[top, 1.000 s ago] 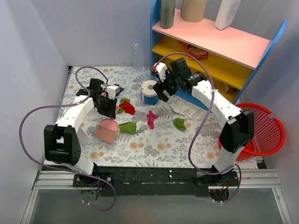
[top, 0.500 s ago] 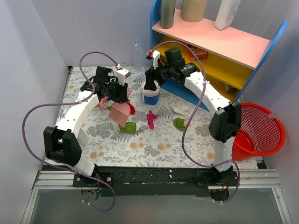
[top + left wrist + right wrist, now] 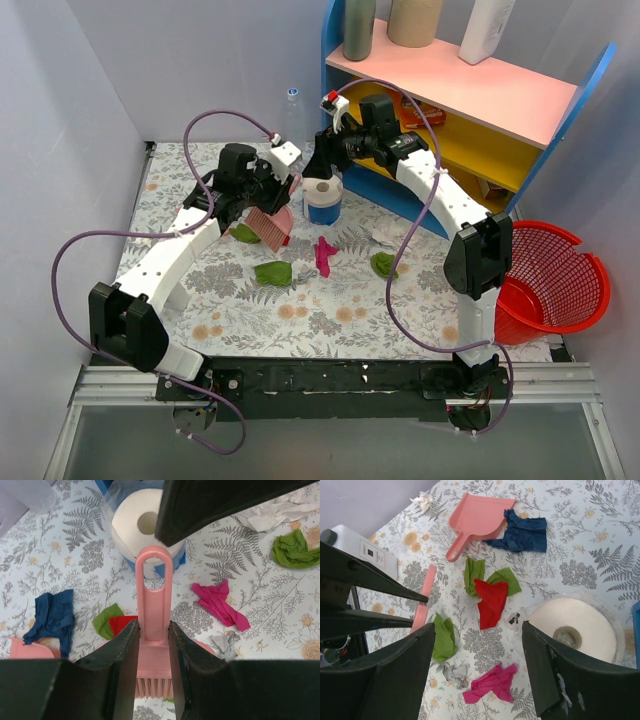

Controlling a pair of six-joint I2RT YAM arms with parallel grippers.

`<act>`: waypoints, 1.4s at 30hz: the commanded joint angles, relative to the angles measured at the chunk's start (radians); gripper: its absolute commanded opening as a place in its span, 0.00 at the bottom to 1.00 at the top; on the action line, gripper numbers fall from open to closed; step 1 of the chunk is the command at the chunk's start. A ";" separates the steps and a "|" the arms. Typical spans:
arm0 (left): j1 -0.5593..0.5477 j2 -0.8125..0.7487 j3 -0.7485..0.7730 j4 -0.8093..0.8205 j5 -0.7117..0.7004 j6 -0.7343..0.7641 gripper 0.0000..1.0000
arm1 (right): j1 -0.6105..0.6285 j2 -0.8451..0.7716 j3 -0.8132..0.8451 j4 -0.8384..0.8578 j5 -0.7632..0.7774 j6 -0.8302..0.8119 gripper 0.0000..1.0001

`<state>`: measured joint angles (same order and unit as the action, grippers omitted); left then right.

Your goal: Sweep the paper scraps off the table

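My left gripper (image 3: pixel 262 193) is shut on the handle of a pink brush (image 3: pixel 271 226), which it holds beside the paper roll; the handle shows between its jaws in the left wrist view (image 3: pixel 152 600). Scraps of cloth and what looks like paper lie on the flowered table (image 3: pixel 330 315): green (image 3: pixel 272 272), magenta (image 3: pixel 325 254), green (image 3: pixel 384 264), and whitish (image 3: pixel 392 236). The right wrist view shows red (image 3: pixel 492 600), green (image 3: pixel 443 637), dark blue (image 3: pixel 521 530) and magenta (image 3: pixel 492 682) scraps. My right gripper (image 3: pixel 322 168) is open and empty above the roll, and its jaws stand wide apart (image 3: pixel 480 670).
A white paper roll in a blue cup (image 3: pixel 322 196) stands at the back middle. A pink dustpan (image 3: pixel 477 517) lies at the left. The blue shelf (image 3: pixel 470 110) is at the back right, with a red basket (image 3: pixel 560 275) off the right edge.
My left gripper has lifted the brush from the near left and carried it back and right toward the roll. My right gripper has moved left and back over the roll.
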<state>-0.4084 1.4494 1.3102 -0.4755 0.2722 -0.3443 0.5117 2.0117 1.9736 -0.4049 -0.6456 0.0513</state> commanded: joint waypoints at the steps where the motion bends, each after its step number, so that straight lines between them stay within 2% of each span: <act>1: -0.029 -0.037 -0.002 0.077 -0.039 0.042 0.00 | 0.001 -0.002 0.034 0.072 -0.066 0.036 0.77; 5: -0.055 -0.021 -0.003 0.086 -0.097 0.045 0.00 | -0.004 -0.004 0.031 0.078 -0.103 0.042 0.76; 13: -0.063 -0.024 0.000 0.090 -0.122 0.033 0.00 | -0.045 -0.010 0.028 0.107 -0.167 0.091 0.71; 17: -0.063 -0.044 -0.017 0.089 -0.134 0.053 0.00 | -0.085 -0.024 0.031 0.097 -0.268 0.104 0.75; 21: -0.067 -0.047 -0.019 0.087 -0.094 0.074 0.00 | -0.085 -0.025 0.010 0.086 -0.310 0.096 0.84; 23: -0.082 -0.029 0.001 0.087 -0.093 0.085 0.00 | -0.085 -0.005 0.027 0.084 -0.337 0.107 0.84; 29: -0.107 0.032 0.076 0.089 -0.079 0.113 0.00 | -0.081 0.018 0.028 0.097 -0.356 0.124 0.78; 31: -0.115 0.040 0.084 0.089 -0.077 0.123 0.00 | -0.079 0.015 0.022 0.091 -0.342 0.122 0.72; 42: -0.142 0.037 0.072 0.149 -0.139 0.122 0.00 | -0.076 0.018 0.019 0.058 -0.282 0.101 0.64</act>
<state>-0.5400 1.5047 1.3529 -0.3790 0.1623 -0.2314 0.4351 2.0121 1.9736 -0.3424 -0.9440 0.1547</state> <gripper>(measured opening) 0.258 0.666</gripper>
